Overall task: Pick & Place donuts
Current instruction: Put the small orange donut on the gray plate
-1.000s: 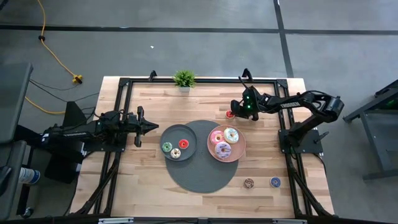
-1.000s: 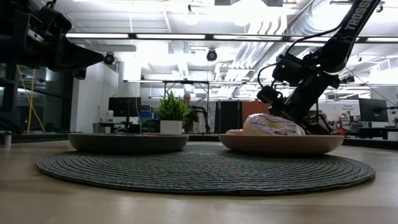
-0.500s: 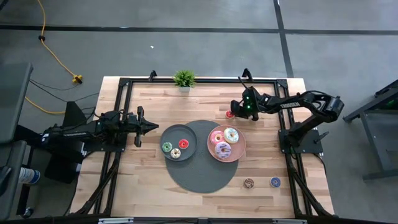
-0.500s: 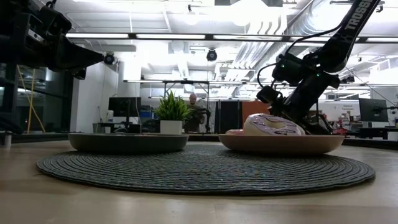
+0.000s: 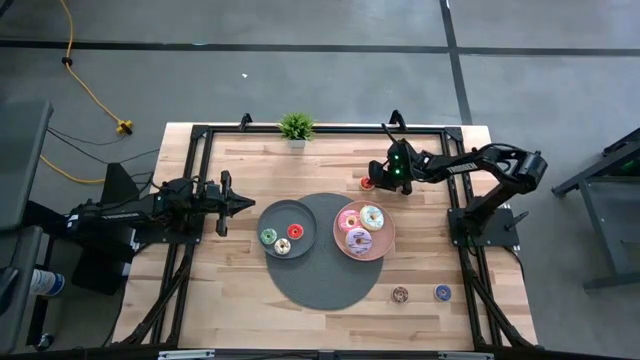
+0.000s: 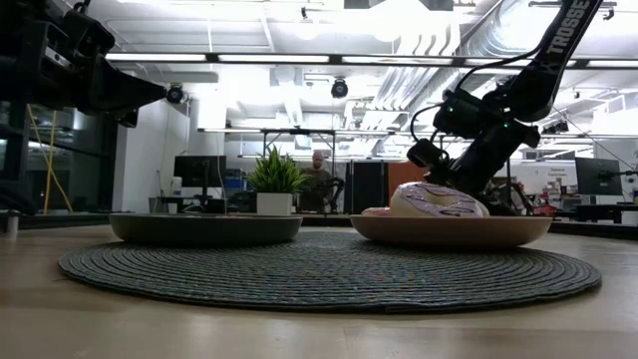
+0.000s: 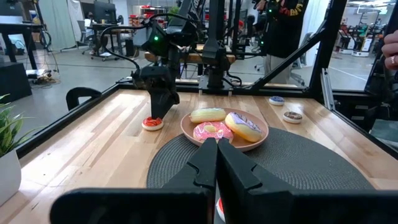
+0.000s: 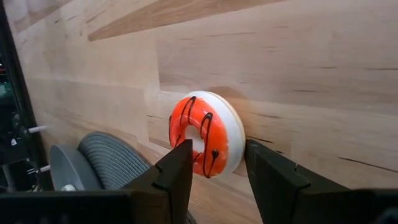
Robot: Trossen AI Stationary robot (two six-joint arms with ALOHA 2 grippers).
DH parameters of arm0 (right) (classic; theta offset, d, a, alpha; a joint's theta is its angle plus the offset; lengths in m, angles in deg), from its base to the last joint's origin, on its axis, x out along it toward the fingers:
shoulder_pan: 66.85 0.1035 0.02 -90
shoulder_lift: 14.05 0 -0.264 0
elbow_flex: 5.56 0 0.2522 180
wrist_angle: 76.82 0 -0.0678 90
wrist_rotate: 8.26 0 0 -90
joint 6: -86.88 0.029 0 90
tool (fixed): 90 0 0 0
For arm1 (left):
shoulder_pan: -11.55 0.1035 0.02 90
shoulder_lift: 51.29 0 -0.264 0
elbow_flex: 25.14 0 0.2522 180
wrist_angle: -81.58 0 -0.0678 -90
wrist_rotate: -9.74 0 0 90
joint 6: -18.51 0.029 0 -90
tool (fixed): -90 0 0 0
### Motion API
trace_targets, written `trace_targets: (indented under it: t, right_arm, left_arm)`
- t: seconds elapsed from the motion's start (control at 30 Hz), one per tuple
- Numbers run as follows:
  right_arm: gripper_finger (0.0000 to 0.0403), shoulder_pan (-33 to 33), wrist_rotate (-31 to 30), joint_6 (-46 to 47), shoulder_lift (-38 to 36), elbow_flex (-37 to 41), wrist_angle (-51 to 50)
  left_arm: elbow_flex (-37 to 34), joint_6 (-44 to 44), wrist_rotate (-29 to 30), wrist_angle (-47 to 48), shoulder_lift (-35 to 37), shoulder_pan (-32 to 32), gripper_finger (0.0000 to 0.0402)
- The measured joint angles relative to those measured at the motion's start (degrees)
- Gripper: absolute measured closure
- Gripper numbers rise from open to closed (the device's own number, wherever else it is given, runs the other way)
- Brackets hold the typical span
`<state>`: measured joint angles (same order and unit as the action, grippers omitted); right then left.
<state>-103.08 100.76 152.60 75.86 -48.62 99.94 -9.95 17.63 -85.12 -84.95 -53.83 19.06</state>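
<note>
The small red-iced donut looks like a light, rigid toy ring with a smooth, possibly slippery glaze; its outer rim, pinched across the width, seems the best hold. It lies on the bare wood just beyond the pink plate, between the fingers of the right gripper, which stand partly open around it. The left gripper waits closed and empty beside the grey plate.
</note>
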Motion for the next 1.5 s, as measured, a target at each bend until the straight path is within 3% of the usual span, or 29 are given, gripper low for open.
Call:
trace_targets:
  t: [1.17, 1.5]
  right_arm:
    - [0.0264, 0.02, 0.56, -1.22, 0.04, 0.13, 1.19]
    - [0.0296, 0.02, 0.70, -1.46, 0.04, 0.13, 1.19]
  left_arm:
    - [0.00, 0.00, 0.00, -0.02, 0.02, -0.02, 0.0399]
    - [0.00, 0.00, 0.00, 0.00, 0.01, -0.02, 0.0399]
